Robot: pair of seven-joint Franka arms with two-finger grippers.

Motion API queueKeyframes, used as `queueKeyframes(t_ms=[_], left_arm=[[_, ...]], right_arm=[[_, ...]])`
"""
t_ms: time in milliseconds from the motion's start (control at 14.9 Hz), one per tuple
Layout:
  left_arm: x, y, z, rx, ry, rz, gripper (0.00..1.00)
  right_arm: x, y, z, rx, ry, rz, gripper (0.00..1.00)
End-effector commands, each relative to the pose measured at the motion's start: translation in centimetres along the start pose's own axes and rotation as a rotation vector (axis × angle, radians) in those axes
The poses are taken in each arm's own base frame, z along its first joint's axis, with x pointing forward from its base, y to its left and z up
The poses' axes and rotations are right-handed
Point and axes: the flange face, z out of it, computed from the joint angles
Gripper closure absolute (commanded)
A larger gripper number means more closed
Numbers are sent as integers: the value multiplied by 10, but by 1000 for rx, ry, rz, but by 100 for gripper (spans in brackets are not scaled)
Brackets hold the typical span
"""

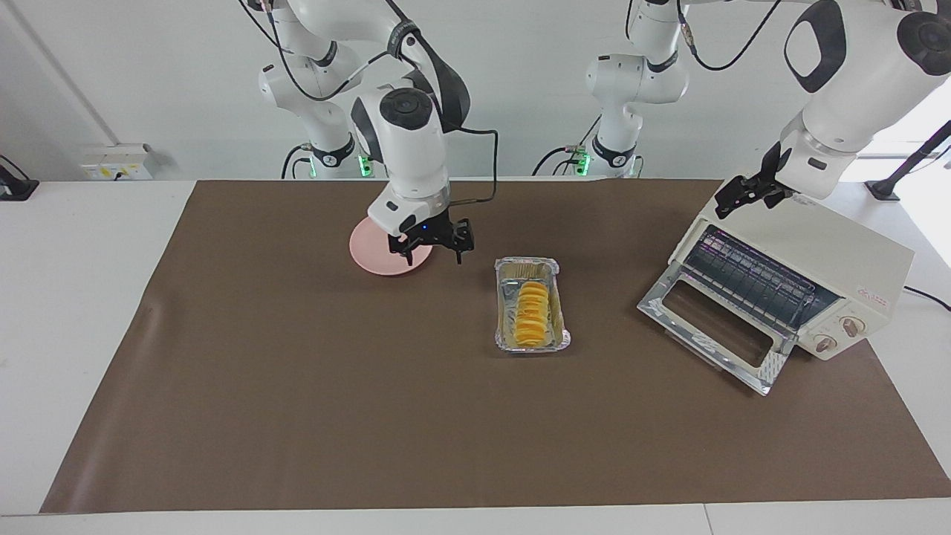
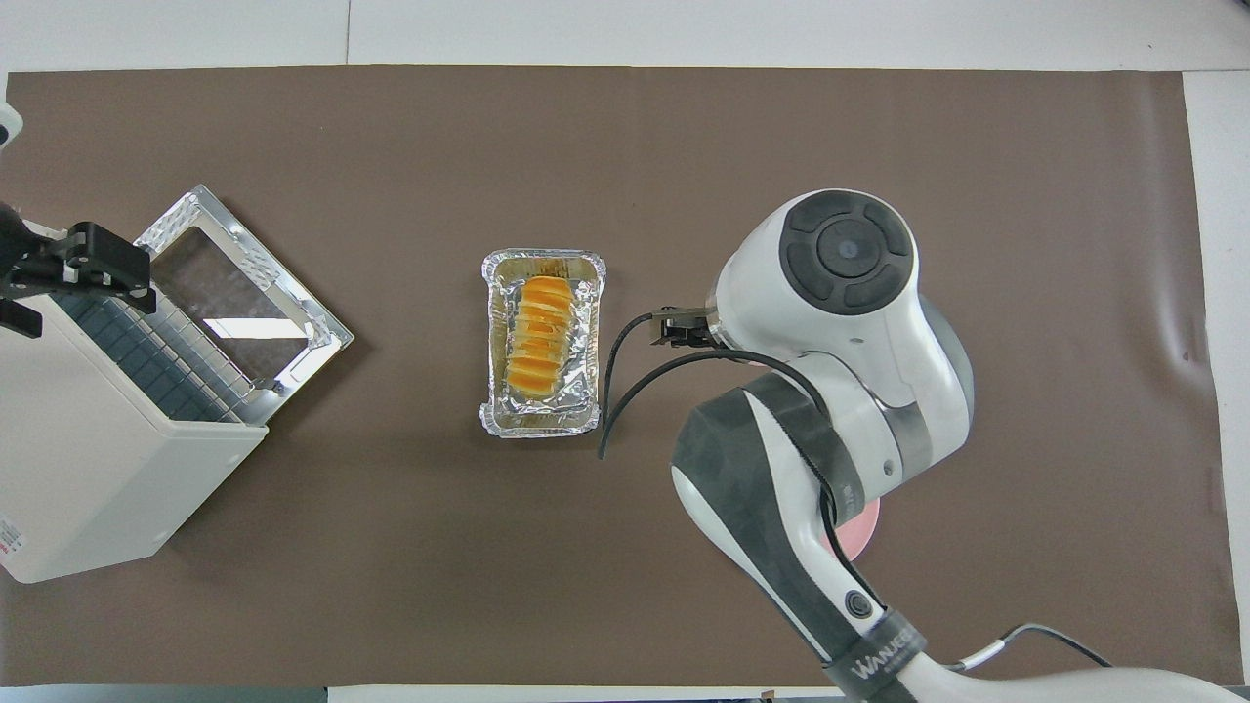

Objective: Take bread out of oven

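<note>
The bread (image 1: 533, 312) is a ridged golden-orange loaf lying in a crinkled foil tray (image 1: 529, 263) on the mat, out of the oven; it shows in the overhead view too (image 2: 540, 337). The cream-white oven (image 1: 825, 238) stands at the left arm's end of the table with its glass door (image 1: 706, 327) dropped open and its rack bare. My left gripper (image 1: 749, 196) is open and empty in the air over the oven's top edge (image 2: 78, 278). My right gripper (image 1: 432, 251) is open and empty, in the air over the mat beside the tray.
A pink plate (image 1: 375, 256) lies nearer to the robots than the tray, toward the right arm's end, mostly hidden by the right arm in the overhead view. A brown mat (image 1: 297, 409) covers the table. The oven's cable (image 1: 925, 296) trails off at its side.
</note>
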Motion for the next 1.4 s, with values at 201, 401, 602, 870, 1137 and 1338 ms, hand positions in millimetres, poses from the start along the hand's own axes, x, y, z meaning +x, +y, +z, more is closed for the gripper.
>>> queueKeyframes(t_ms=[201, 401, 602, 870, 1137, 1338], left_arm=[[-37, -9, 16, -38, -3, 41, 0], [-31, -4, 18, -18, 3, 45, 0], [-27, 12, 25, 18, -7, 76, 0], [-19, 13, 23, 19, -23, 79, 0], [-22, 13, 28, 20, -24, 82, 0], [-22, 12, 26, 20, -27, 79, 0]], right_arm=[[19, -82, 90, 9, 0, 82, 0], [23, -85, 101, 24, 6, 90, 0], [26, -87, 120, 19, 21, 80, 0], [28, -85, 125, 13, 26, 66, 0], [27, -85, 131, 18, 32, 63, 100], [26, -89, 130, 26, 45, 55, 100]])
